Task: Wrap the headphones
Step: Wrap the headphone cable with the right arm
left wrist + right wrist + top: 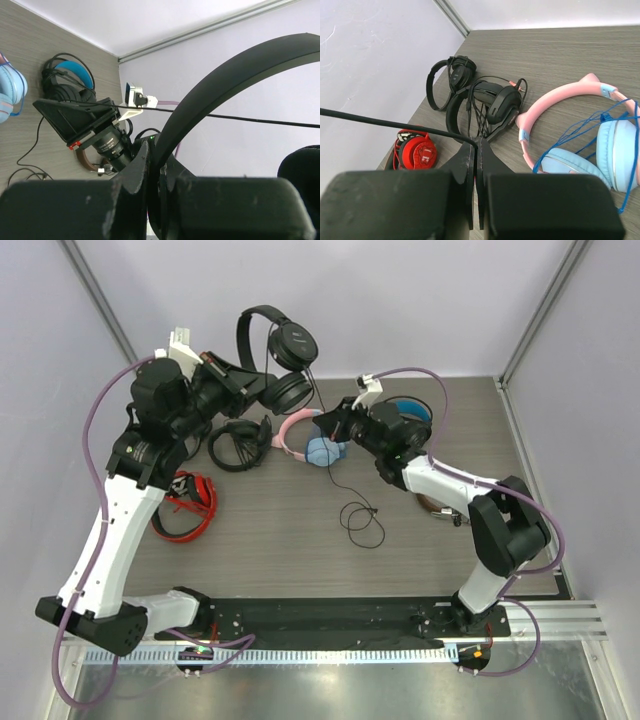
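**Mid-wrap, both arms engaged.** The left claw (238,377) is clenched on the thin headband (235,75) of the headphones (293,342) and holds them aloft over the far side of the tabletop (300,560). The right claw (335,425), lower and to the right of the left claw, is pinched tight on their cable (395,125).

The headphones are all black, with a slim arched band and two small, round, flat earcups hanging just to the right of the left claw. The cable is hair-thin. It runs in a near-straight line from the earcups to the right claw, then drops below that claw to a loose loop (362,522) lying on the tabletop.

The step in hand appears to be winding the cable around the headphones. To do it well, the stretch between the two claws should be held lightly taut, neither slack nor yanked. The right claw would carry the cable around the band close to the left claw's grip, laying each turn beside the last.

The main risk is the trailing tail. It passes right by the pink-and-blue pair (315,445) beneath the right claw and could snag on it.
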You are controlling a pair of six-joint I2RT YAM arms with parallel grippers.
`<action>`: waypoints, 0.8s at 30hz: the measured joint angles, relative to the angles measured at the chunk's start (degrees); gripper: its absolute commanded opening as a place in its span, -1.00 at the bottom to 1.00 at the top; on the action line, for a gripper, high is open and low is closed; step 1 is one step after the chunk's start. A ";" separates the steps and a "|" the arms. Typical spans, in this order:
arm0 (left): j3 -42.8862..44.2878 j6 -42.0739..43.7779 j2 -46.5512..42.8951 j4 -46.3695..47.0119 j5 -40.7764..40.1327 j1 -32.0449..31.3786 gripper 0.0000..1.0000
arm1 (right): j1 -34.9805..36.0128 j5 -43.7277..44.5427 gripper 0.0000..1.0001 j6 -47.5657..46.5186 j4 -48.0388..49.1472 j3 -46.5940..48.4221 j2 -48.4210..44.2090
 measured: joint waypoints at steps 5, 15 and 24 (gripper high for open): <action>0.00 0.26 -0.63 -0.07 -1.86 0.00 -1.00 | 1.73 -0.74 -0.98 -0.09 -1.16 0.15 -0.02; -0.02 2.62 -0.63 -0.68 -9.03 0.00 -0.99 | 14.38 0.24 -0.98 -4.48 -12.31 0.15 -3.89; -0.02 4.66 -0.37 -1.70 -14.80 0.00 -0.99 | 22.08 3.45 -0.98 -6.84 -19.06 0.31 -10.99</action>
